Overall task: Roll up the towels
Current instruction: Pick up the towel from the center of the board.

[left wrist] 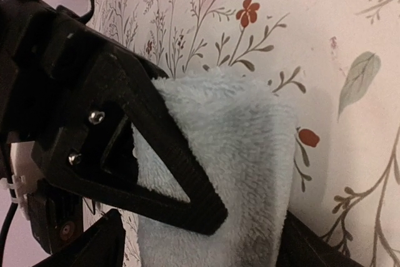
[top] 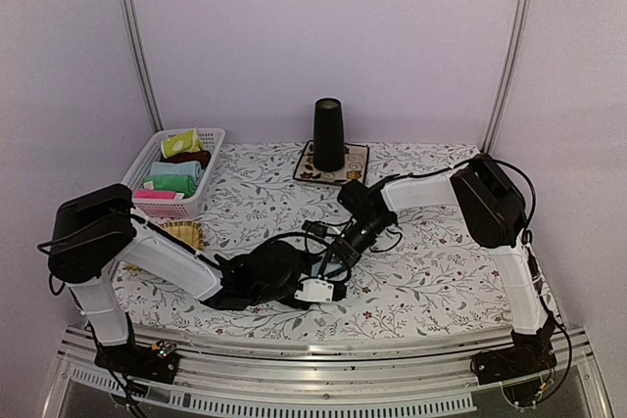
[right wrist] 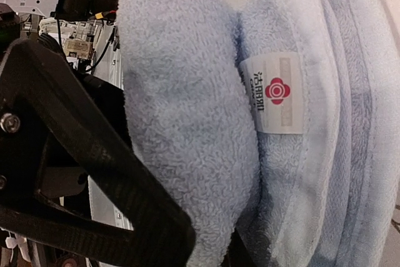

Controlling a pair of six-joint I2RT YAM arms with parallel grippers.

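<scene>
The light blue towel (top: pixel 318 292) lies bunched on the flowered tablecloth near the front centre, mostly hidden by both grippers. My left gripper (top: pixel 306 283) is closing on it; in the left wrist view the towel (left wrist: pixel 240 154) fills the space between the fingers of the gripper (left wrist: pixel 253 229). My right gripper (top: pixel 336 263) is shut on a thick fold of the same towel (right wrist: pixel 187 104), whose layered edges and white label (right wrist: pixel 278 92) show beside the gripper (right wrist: pixel 215 248). A yellow-green cloth (top: pixel 182 143) sits in the white basket.
The white basket (top: pixel 208 171) of folded cloths stands at the back left. A woven yellow tray (top: pixel 186 234) lies partly behind my left arm. A black cup (top: pixel 328 134) stands on a dark-bordered flowered mat (top: pixel 355 168) at the back centre.
</scene>
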